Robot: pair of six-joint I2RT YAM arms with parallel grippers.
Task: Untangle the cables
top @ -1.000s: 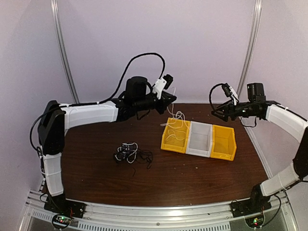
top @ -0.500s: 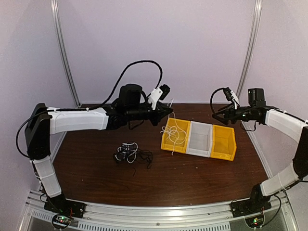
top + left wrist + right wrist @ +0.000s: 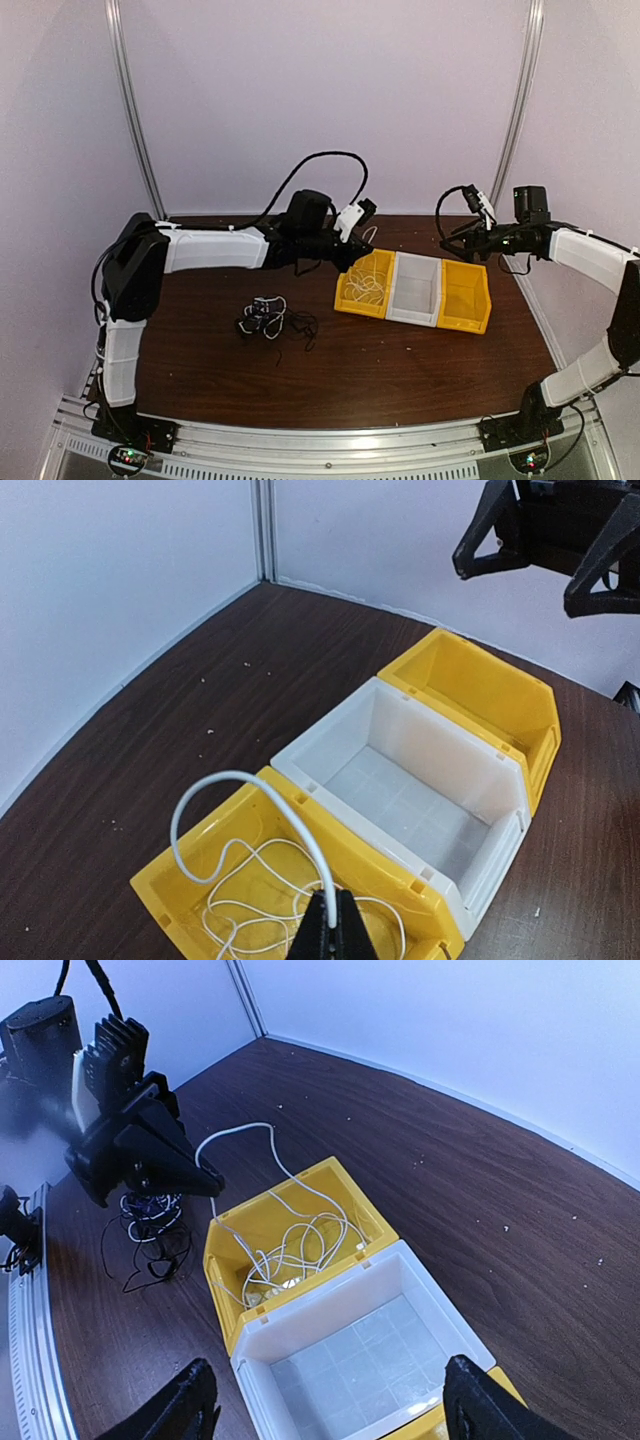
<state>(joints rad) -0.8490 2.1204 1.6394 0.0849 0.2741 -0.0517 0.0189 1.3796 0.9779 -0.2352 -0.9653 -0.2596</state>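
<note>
**White cable pinched over the left yellow bin, dark cables left on the surface**

You had the left gripper (image 3: 362,256) at the near-left corner of a row of three bins, its jaws pressed together on the white cable (image 3: 240,810). In the left wrist view the cable rose from the jaws in an arch and dropped into the left yellow bin (image 3: 352,293), where the rest of it lay in loose loops on the bin floor. The right wrist view showed the same: one strand running up from the heap in the bin to the tip of the left gripper.

The white bin (image 3: 417,288) in the middle and the right yellow bin (image 3: 468,296) sat touching side by side, both with nothing in them.

Your right gripper (image 3: 452,237) hung above the far-right part of the brown wooden surface (image 3: 400,370), near the right yellow bin, with its jaws spread wide and holding nothing.

The dark cables (image 3: 270,320) lay in a knotted clump on the surface, well apart from the bins, to their left. Some pale strands showed in the clump.

No brand, label or writing could be read anywhere in these views.
</note>
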